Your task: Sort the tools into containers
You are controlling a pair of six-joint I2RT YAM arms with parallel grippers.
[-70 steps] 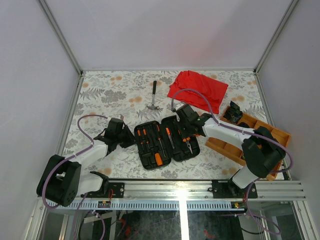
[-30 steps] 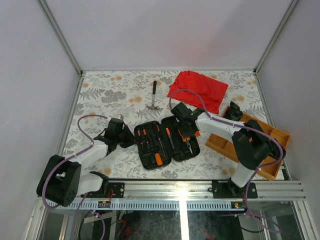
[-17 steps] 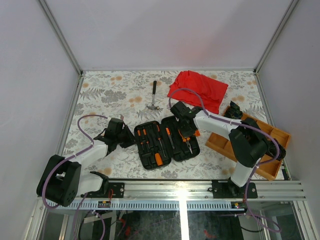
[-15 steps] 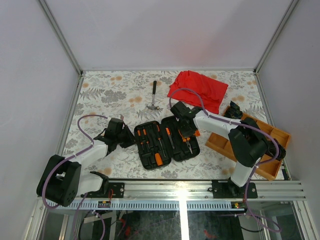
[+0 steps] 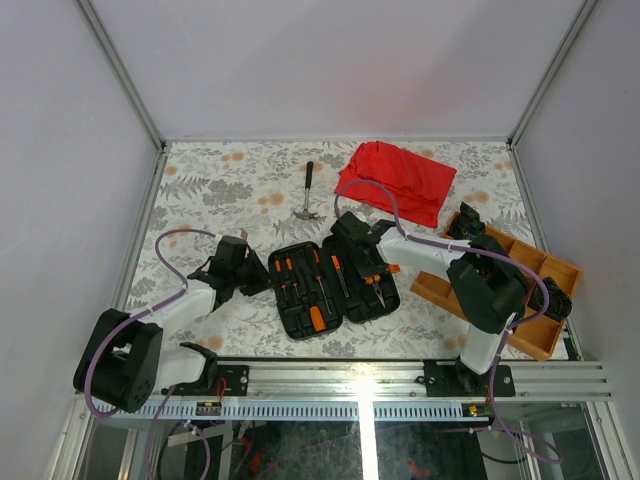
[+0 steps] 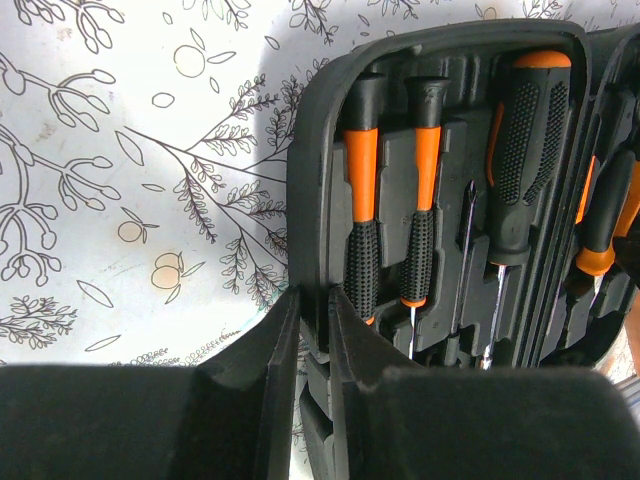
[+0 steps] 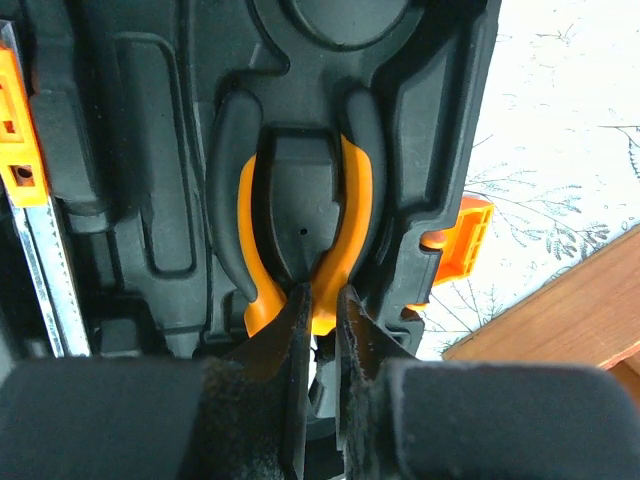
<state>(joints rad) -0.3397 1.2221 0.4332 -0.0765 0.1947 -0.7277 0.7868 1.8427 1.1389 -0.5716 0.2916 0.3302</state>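
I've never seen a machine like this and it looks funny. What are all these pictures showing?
This is a robot with two arms bolted to a table. The big picture looks down from above. The other two come from small cameras on the arms' wrists. On the table lie an open black case, a hammer, a red cloth and a wooden tray. The left gripper pinches the case's edge, beside the screwdrivers. The right gripper seems to pinch the orange pliers, which sit in their slot in the case.
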